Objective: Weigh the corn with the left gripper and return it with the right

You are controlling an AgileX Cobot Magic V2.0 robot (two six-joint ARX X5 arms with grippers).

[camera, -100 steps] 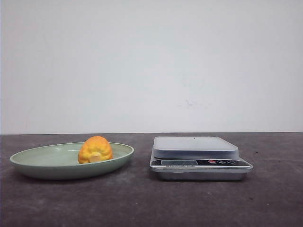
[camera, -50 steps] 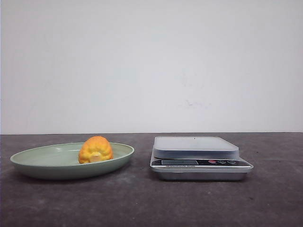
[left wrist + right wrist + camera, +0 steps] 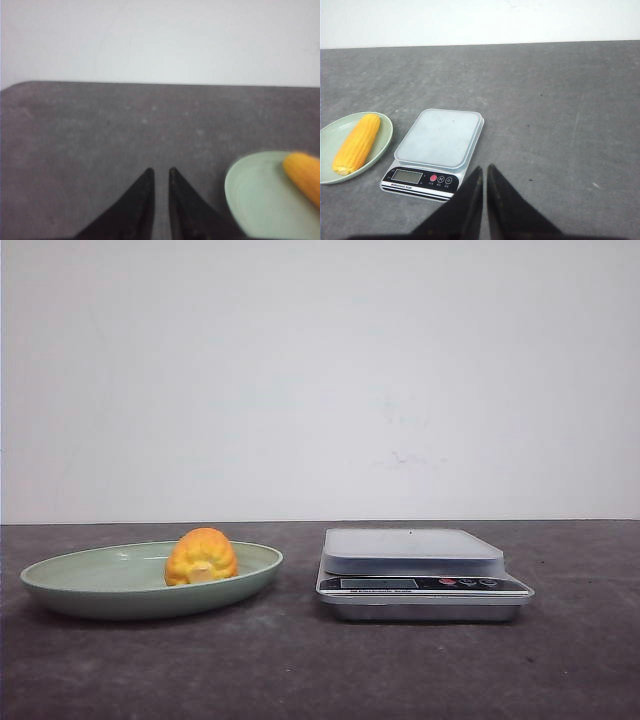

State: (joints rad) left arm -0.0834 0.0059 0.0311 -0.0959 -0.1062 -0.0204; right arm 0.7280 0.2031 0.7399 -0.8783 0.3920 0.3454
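The orange-yellow corn (image 3: 201, 557) lies in a pale green plate (image 3: 80, 585) at the left of the table. It also shows in the right wrist view (image 3: 356, 143) and at the edge of the left wrist view (image 3: 304, 173). A grey kitchen scale (image 3: 415, 560) with an empty platform stands to the right of the plate. My left gripper (image 3: 160, 172) is shut and empty, hovering beside the plate (image 3: 260, 200). My right gripper (image 3: 485, 169) is shut and empty, held high above the table. Neither gripper shows in the front view.
The dark grey table (image 3: 320, 670) runs back to a white wall (image 3: 320, 380). The scale's display and buttons (image 3: 420, 177) face the robot.
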